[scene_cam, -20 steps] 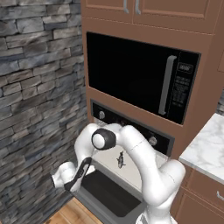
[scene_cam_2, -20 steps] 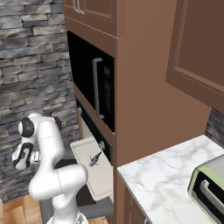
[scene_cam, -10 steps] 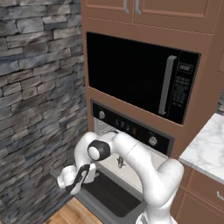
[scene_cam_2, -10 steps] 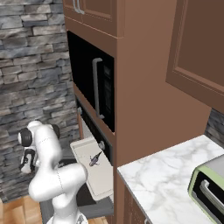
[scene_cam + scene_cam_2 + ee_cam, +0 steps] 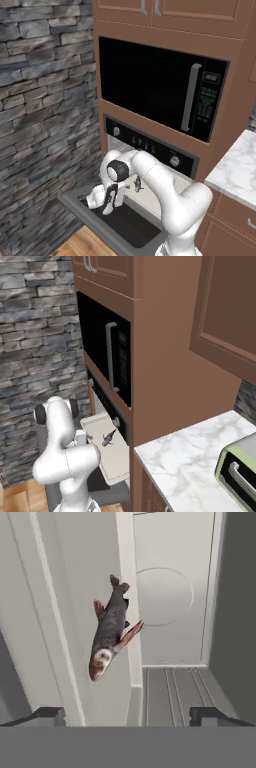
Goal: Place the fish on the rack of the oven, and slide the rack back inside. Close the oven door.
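Off-white rack stands drawn out of the oven, above the lowered oven door. The fish lies on the rack, near its middle. The gripper faces the rack's edge, short of the fish, fingers spread apart, holding nothing.

the oven sits below the black microwave, its door dropped open at 7 o'clock. the white arm bends down over the door, the gripper low above its dark window, beside the stone wall
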